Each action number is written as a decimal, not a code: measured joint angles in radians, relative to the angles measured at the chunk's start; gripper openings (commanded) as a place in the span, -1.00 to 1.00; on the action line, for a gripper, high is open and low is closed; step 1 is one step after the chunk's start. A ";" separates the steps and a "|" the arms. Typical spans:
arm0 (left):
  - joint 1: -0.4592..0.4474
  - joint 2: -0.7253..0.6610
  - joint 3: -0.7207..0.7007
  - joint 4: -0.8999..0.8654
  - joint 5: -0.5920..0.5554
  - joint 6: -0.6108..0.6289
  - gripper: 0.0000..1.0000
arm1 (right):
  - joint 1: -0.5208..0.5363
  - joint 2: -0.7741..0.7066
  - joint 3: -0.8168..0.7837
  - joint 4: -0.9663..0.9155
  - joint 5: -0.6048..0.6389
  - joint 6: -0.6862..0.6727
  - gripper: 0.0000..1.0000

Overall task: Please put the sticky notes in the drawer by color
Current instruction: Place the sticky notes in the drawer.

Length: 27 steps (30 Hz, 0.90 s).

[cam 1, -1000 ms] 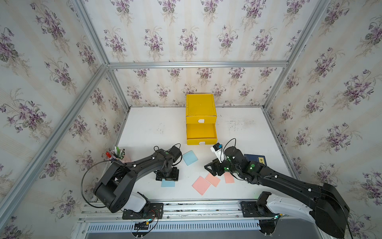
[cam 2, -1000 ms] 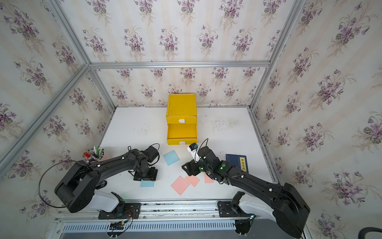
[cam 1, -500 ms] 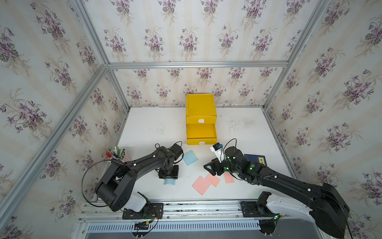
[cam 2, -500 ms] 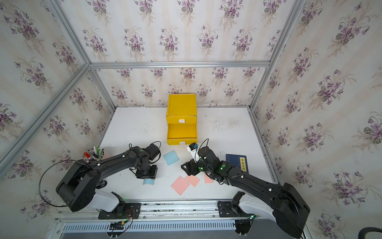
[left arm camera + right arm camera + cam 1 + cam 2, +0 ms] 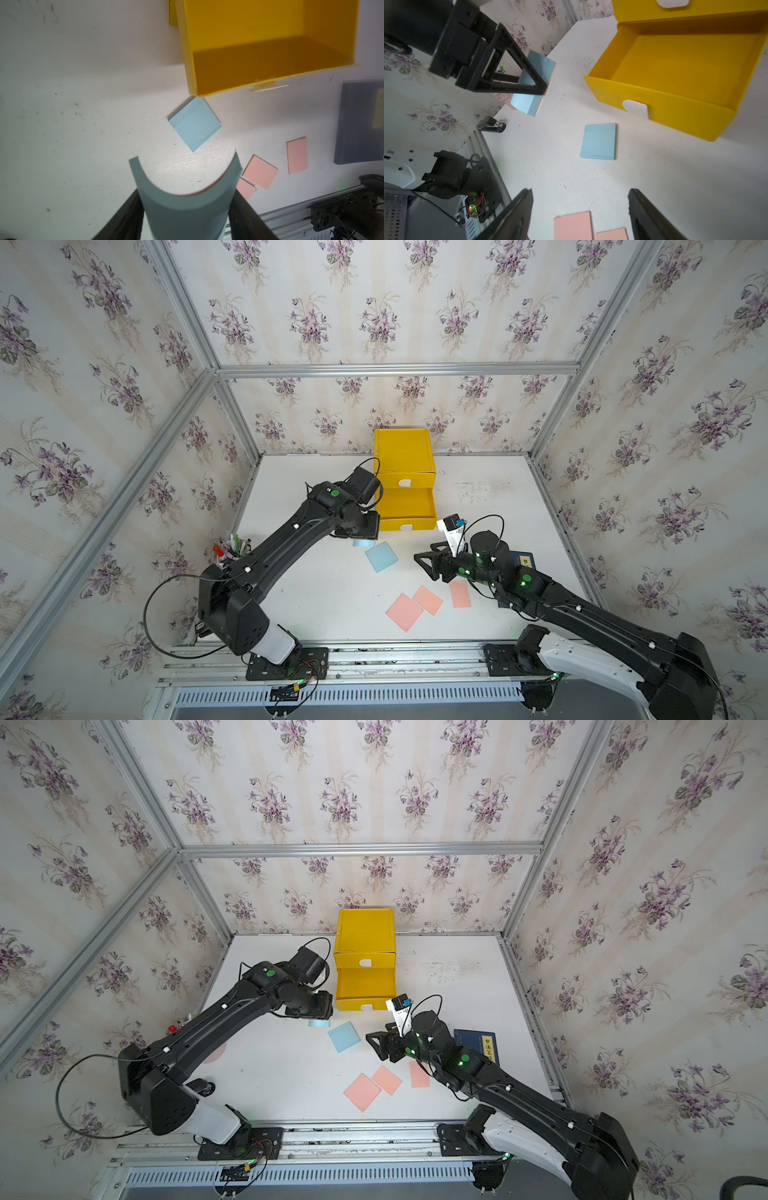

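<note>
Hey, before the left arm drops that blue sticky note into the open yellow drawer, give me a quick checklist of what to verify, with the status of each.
1. The left pincer grips the held blue note: ok, the note is bowed between the fingers.
2. The drawer is open with room: ok, it is pulled out and the visible floor is bare.
3. The left pincer is above the drawer: not ok, it is beside the front corner, over the table.
4. The right pincer is out of the way: ok, it is open and empty, near the pink notes.
5. Only a single sheet is held: cannot tell.
</note>
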 measured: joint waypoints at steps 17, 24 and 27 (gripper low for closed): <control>-0.003 0.418 0.487 -0.047 -0.027 0.050 0.30 | 0.000 -0.115 -0.053 -0.080 0.086 0.002 0.54; -0.010 0.447 0.460 -0.026 -0.050 0.049 0.48 | 0.000 -0.093 -0.053 -0.081 0.090 0.002 0.54; -0.011 0.447 0.431 -0.018 -0.062 0.049 0.57 | 0.000 -0.079 -0.053 -0.081 0.089 0.002 0.54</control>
